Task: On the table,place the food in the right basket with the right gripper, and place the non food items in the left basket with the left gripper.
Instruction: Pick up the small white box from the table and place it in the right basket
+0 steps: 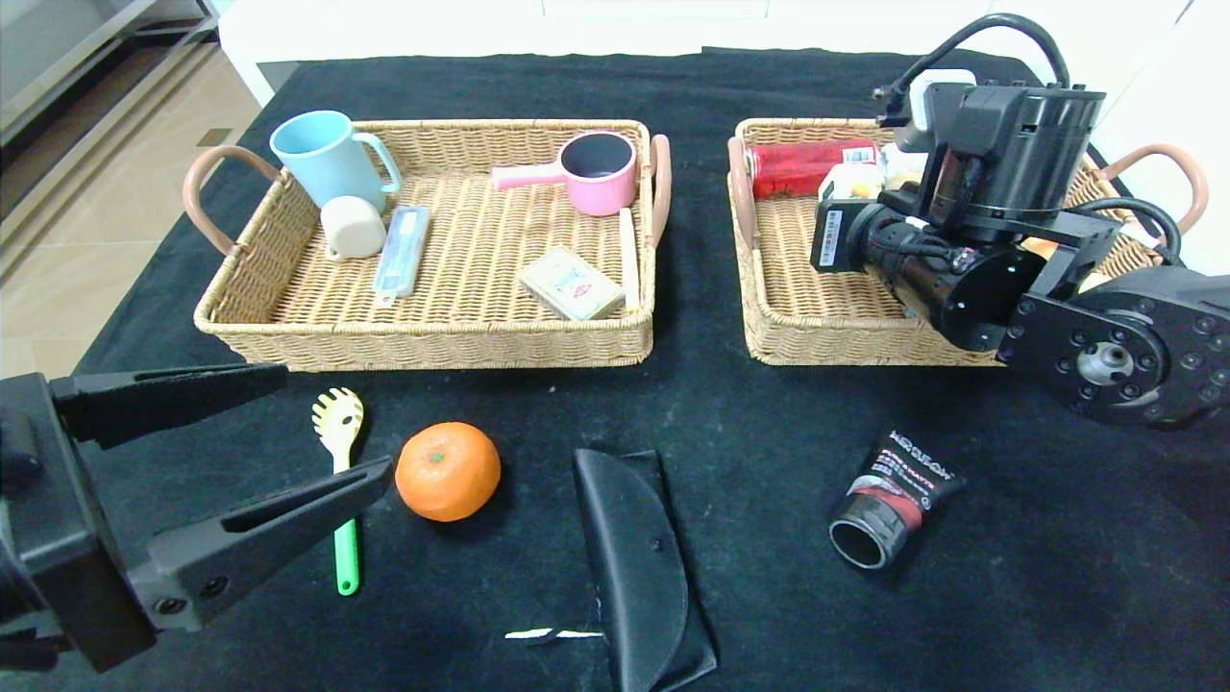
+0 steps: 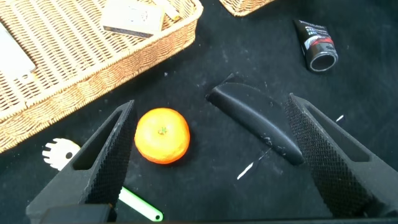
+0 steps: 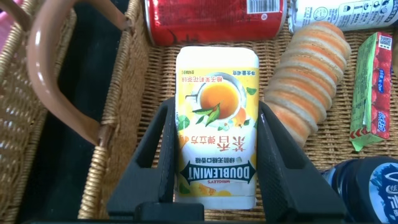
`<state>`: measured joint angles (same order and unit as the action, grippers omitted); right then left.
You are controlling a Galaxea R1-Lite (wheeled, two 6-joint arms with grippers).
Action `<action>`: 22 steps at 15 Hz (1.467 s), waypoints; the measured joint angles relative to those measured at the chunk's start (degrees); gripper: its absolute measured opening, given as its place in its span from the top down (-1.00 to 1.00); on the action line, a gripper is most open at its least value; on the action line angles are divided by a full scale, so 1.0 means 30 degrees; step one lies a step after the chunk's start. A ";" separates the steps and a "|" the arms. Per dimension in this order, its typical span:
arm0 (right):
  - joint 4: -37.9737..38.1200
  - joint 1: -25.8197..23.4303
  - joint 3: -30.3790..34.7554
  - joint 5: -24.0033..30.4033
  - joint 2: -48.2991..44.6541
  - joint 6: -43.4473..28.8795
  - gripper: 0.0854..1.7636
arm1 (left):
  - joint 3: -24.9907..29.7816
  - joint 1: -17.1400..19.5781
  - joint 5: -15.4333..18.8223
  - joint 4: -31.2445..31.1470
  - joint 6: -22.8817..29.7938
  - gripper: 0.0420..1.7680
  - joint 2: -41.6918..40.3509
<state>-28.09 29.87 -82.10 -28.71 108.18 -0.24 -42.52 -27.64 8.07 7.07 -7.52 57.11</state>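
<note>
Food and non food items are what we see sorted on the table (image 1: 750, 423). At far left, the left gripper (image 1: 332, 432) hangs low with jaws spread wide, holding nothing. Under it lies the pasta fork (image 1: 338, 452), and just beside it the orange fruit (image 1: 448, 471). Behind them stands the left basket (image 1: 423, 341). Next, the black soft case (image 1: 634, 557) lies near the small white tear (image 1: 553, 633), then the black tube (image 1: 889, 500). Over the right basket (image 1: 817, 336), the right gripper (image 3: 214, 180) clamps the white Doublemint box (image 3: 214, 118); near it, past a striped roll, the green-white packet (image 3: 370, 93) lies in this basket.
</note>
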 joint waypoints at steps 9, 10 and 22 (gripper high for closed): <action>0.0037 -0.0171 -0.0012 0.0016 0.0175 0.0020 -0.40 | -0.0004 0.0016 -0.0008 0.0020 0.0000 -0.94 0.0000; 0.0073 -0.0175 -0.0004 0.0008 0.0187 0.0020 -0.47 | -0.0004 0.0016 -0.0008 0.0020 0.0000 -0.94 0.0000; 0.8086 0.0601 0.0833 0.0146 -0.3186 -0.1552 -0.83 | 0.0008 0.0016 0.0008 0.0000 0.0000 -0.94 0.0061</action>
<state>-3.83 31.67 -79.60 -28.27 98.62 -4.90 -42.50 -27.59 8.09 7.07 -7.52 57.30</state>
